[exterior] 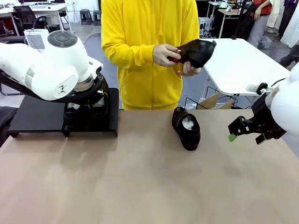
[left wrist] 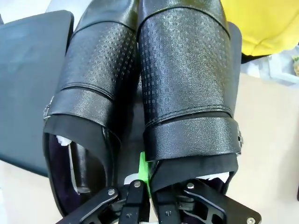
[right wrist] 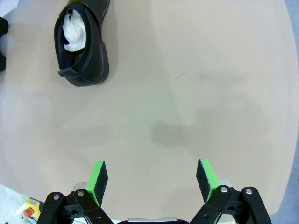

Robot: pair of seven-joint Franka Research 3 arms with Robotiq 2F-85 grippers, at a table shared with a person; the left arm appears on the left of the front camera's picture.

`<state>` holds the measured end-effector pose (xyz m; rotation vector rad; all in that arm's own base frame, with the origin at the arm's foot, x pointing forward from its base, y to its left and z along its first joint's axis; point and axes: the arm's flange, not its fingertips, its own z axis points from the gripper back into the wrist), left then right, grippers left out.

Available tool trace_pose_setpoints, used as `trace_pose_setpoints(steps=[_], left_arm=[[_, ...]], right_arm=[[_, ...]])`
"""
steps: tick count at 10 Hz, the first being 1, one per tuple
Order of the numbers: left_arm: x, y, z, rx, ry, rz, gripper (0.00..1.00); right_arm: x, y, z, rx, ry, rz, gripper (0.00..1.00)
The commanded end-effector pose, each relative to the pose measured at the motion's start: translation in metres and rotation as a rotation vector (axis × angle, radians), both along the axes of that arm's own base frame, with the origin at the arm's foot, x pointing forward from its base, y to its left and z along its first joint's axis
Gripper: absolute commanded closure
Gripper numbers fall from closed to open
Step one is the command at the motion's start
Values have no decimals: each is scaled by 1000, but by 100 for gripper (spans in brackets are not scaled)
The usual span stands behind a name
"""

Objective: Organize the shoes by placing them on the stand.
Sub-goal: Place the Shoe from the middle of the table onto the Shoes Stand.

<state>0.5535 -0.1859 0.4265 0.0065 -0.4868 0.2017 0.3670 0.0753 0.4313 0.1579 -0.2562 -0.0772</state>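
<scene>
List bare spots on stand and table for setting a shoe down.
Free: stand's left half; tabletop between stand and lone shoe, plus the whole near strip. Crowded: stand's right end, left gripper shut on one shoe beside another. Open right gripper hovers right of lone shoe.

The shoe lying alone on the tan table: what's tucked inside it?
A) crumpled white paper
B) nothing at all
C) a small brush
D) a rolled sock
A: crumpled white paper shows in the opening of the shoe lying on the table.
</scene>
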Motion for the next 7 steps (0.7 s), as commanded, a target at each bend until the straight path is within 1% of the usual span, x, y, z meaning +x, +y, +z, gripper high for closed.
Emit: trace_pose_setpoints(steps=[1, 2, 5, 6, 7], left_arm=[[3, -7, -1, -4, -16, 27, 79], [3, -8, -1, 6, -15, 21, 60], [0, -10, 6, 31, -48, 19, 2], [-3, -11, 11, 26, -60, 19, 0], [-9, -15, 20, 24, -74, 4, 0]], right_arm=[[0, -1, 1, -2, -1, -3, 0], [0, -1, 1, -2, -1, -3, 0], [0, -1, 1, -2, -1, -3, 0], [0, -1, 1, -2, -1, -3, 0], [0, -1, 1, -2, -1, -3, 0]])
